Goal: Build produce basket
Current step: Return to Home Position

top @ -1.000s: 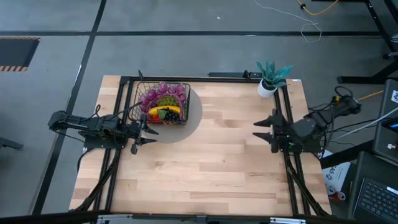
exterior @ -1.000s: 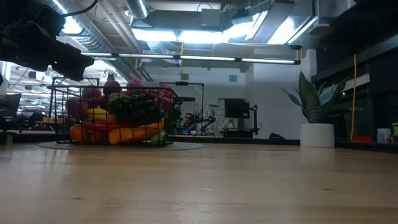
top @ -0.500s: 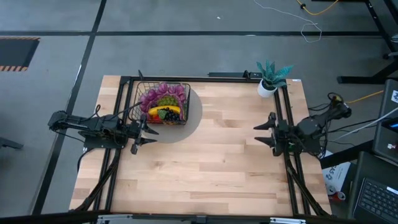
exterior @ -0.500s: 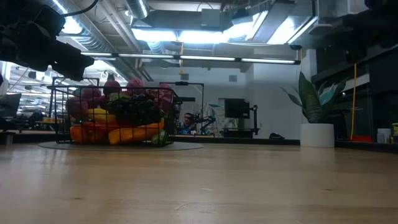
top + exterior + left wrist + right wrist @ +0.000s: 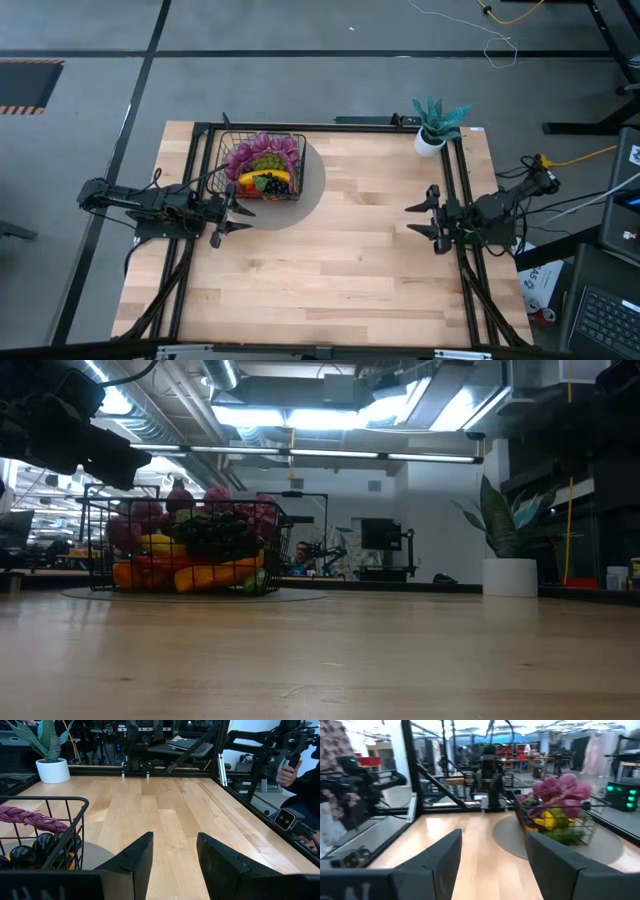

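Wooden counter (image 5: 340,250) carries the basket (image 5: 262,134) in the high view's upper left, produce (image 5: 262,165) heaped inside; the low view shows bottom-layer orange pieces (image 5: 130,575) mostly hidden from above. Left claw (image 5: 240,218), just beside the basket, and right claw (image 5: 420,217), at the right edge, both stand spread, empty.

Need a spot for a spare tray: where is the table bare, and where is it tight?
Bare wood: the wide middle between the open left gripper and open right gripper, and the strip between wire basket and potted plant. Crowded only at the basket's grey mat, beside the left gripper.
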Available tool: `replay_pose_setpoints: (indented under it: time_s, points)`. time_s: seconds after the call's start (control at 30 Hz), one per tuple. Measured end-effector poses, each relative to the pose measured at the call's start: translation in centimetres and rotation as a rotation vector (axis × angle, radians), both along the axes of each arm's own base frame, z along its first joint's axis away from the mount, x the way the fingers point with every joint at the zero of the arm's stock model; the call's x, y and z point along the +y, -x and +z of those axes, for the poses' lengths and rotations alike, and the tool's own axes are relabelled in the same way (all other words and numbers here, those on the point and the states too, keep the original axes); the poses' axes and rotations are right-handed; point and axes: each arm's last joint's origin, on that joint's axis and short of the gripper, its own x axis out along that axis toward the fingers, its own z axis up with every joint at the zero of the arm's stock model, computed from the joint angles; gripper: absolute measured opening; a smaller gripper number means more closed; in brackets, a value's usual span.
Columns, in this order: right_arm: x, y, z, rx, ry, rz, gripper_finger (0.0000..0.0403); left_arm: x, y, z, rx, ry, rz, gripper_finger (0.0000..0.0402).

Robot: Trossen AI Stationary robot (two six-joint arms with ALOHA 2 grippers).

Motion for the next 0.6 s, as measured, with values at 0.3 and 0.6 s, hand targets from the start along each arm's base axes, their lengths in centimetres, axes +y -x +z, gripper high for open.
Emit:
replay_pose_setpoints:
  time_s: [0.3,0.6]
  points:
    - [0.01,-0.09,0.07,-0.006,-0.046,0.119,0.022,0.0,0.0,0.0,0.0,0.0,0.0,0.0147]
    - [-0.02,-0.17,-0.17,0.018,-0.057,0.168,0.022,0.0,0.0,0.0,0.0,0.0,0.0,0.0147]
